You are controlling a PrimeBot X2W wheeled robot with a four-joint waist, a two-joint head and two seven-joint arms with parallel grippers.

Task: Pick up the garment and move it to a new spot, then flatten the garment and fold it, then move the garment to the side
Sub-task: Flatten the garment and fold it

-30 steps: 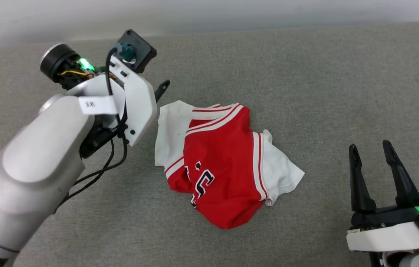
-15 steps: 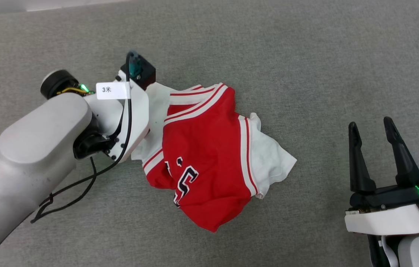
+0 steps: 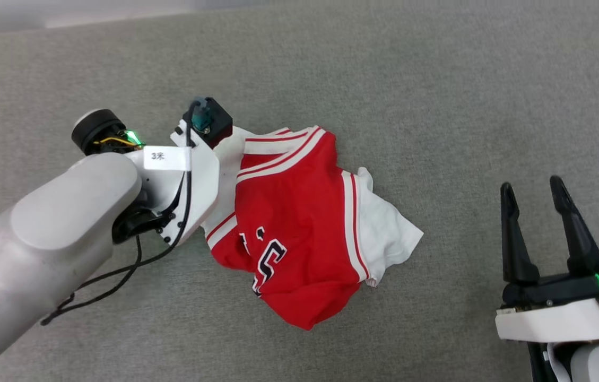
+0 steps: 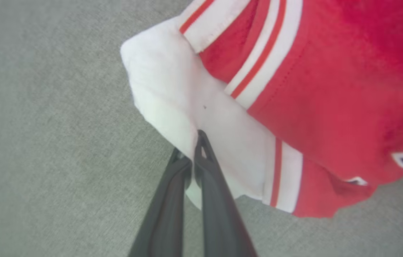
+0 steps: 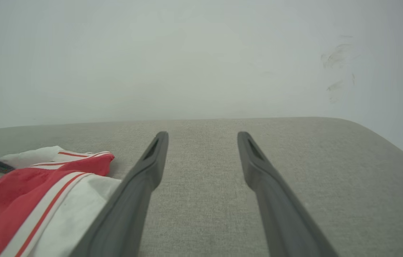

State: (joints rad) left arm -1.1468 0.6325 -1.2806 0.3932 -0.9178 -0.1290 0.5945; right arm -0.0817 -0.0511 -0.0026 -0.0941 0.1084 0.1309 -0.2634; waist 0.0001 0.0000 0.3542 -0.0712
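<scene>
Two grippers: left gripper (image 4: 190, 144) clamped on the garment (image 3: 294, 212), right gripper (image 3: 531, 184) free.
Fingers of the left gripper are pressed together on the white sleeve (image 4: 165, 82) at the garment's left edge, with a fold of cloth caught between the tips. In the head view the pale wrist housing (image 3: 193, 180) covers this contact, just beside the striped collar. The right gripper has its fingers spread with nothing between them, well apart from the garment on its right side, over the grey fabric surface (image 3: 437, 106). The garment lies crumpled on that surface, front up. Its red body carries black white-outlined characters, partly folded under. The second sleeve splays toward the right gripper. A pale wall (image 5: 201, 53) stands beyond the garment's far side.
</scene>
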